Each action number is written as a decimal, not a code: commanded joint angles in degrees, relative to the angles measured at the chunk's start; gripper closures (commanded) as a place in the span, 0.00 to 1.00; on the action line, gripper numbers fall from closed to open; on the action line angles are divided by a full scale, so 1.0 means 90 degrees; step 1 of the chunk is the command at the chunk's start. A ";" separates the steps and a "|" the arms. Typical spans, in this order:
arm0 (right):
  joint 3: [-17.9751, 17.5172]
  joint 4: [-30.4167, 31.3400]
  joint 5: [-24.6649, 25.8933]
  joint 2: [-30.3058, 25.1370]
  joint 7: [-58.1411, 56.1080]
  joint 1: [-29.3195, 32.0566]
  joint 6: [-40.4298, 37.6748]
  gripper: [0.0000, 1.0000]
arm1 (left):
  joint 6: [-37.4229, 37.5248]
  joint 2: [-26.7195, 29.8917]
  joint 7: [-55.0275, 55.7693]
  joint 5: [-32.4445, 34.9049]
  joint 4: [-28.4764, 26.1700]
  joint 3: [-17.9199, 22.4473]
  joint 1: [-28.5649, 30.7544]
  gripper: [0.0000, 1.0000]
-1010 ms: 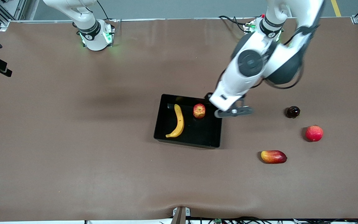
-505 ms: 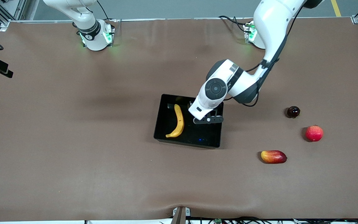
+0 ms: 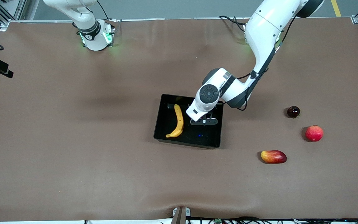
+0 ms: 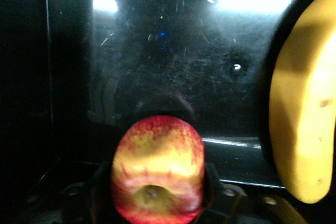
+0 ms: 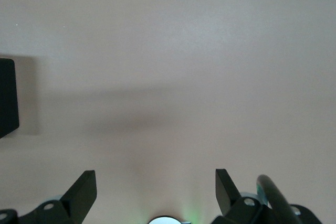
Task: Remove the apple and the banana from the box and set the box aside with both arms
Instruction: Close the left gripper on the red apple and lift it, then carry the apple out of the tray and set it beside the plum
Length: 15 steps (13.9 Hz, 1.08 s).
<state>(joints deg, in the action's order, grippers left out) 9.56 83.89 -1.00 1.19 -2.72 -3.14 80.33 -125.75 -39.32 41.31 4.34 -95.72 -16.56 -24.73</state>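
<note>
Left arm's dark two-finger gripper (image 3: 204, 121) is down inside the shallow glossy black plastic bin (image 3: 163, 119), centre of the front frame, at the bin's end toward the left arm. The arm reaches in from the upper right of the frame. Its wrist hides the fingers from the front, and in the left wrist view the small round red-and-yellow streaked apple (image 4: 157, 169) fills the low centre of the frame right at the gripper, sitting on the bin floor. Can't tell whether the fingers are clamped on it or apart.

Long curved yellow banana (image 3: 177, 121) lies flat in the same bin, in the half toward the right arm's end, just beside the apple but not touching; it shows at the right edge of the left wrist frame.

Right arm waits at the upper left of the front frame. Its gripper (image 5: 156, 190) hangs over bare brown desk (image 3: 73, 140) with fingers spread wide and nothing between them.

Loose on the desk, right side of the front frame, well apart from the bin: oval red-yellow mango (image 3: 273, 156) lowest, plain pinkish-red round fruit (image 3: 314, 133) above it, small dark glossy round fruit (image 3: 293, 111) higher up.
</note>
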 commanded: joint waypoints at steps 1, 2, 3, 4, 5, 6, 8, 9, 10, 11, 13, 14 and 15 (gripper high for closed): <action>-0.0076 -0.0112 -0.0084 0.0190 -0.0098 0.0085 0.0029 0.00 | 0.0016 0.0130 0.0078 0.0134 0.0020 0.0043 -0.0113 1.00; -0.0076 -0.0112 -0.0094 0.0200 -0.0098 0.0104 0.0029 0.00 | 0.0065 0.0217 0.0068 0.0134 0.0040 0.0082 -0.0113 1.00; -0.0076 -0.0112 -0.0104 0.0210 -0.0098 0.0114 0.0029 0.00 | 0.0124 0.0373 0.0068 0.0192 0.0049 0.0102 -0.0075 1.00; -0.0076 -0.0112 -0.0085 0.0210 -0.0098 0.0114 0.0029 0.00 | 0.0240 0.0558 0.0058 0.0337 0.0108 0.0102 -0.0016 1.00; -0.0076 -0.0112 -0.0084 0.0210 -0.0098 0.0095 0.0029 0.00 | 0.0464 0.0744 0.0039 0.0387 0.0244 0.0112 0.0062 1.00; -0.0076 -0.0112 -0.0084 0.0210 -0.0089 0.0085 0.0029 0.00 | 0.0814 0.0929 0.0039 0.0397 0.0477 0.0121 0.0188 1.00; -0.0076 -0.0112 -0.0084 0.0210 -0.0098 0.0095 0.0029 0.00 | 0.1314 0.1291 -0.0039 0.0407 0.0820 0.0141 0.0519 1.00; -0.0076 -0.0112 -0.0084 0.0210 -0.0098 0.0095 0.0029 0.00 | 0.1345 0.1466 -0.0155 0.0407 0.0840 0.0131 0.0773 1.00; -0.0076 -0.0112 -0.0084 0.0210 -0.0098 0.0085 0.0029 0.00 | 0.1355 0.1603 -0.0301 0.0397 0.0850 0.0131 0.0959 1.00; -0.0076 -0.0112 -0.0084 0.0210 -0.0098 0.0085 0.0029 0.00 | 0.1422 0.1721 -0.0487 0.0397 0.0812 0.0131 0.1251 1.00; -0.0076 -0.0112 -0.0084 0.0210 -0.0098 0.0085 0.0029 0.00 | 0.1958 0.1897 -0.0809 0.0407 0.0607 0.0131 0.1924 1.00; -0.0076 -0.0112 -0.0084 0.0210 -0.0098 0.0085 0.0029 0.00 | 0.1960 0.1917 -0.1159 0.0407 0.0423 0.0122 0.2285 1.00; -0.0076 -0.0112 -0.0084 0.0210 -0.0098 0.0085 0.0029 0.00 | 0.1951 0.1898 -0.1443 0.0417 0.0256 0.0122 0.2608 1.00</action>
<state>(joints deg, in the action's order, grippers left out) 9.36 83.70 -1.00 2.92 -2.86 -3.14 80.84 -108.14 -23.14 32.04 7.44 -89.35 -14.76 -6.26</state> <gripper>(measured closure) 0.000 0.344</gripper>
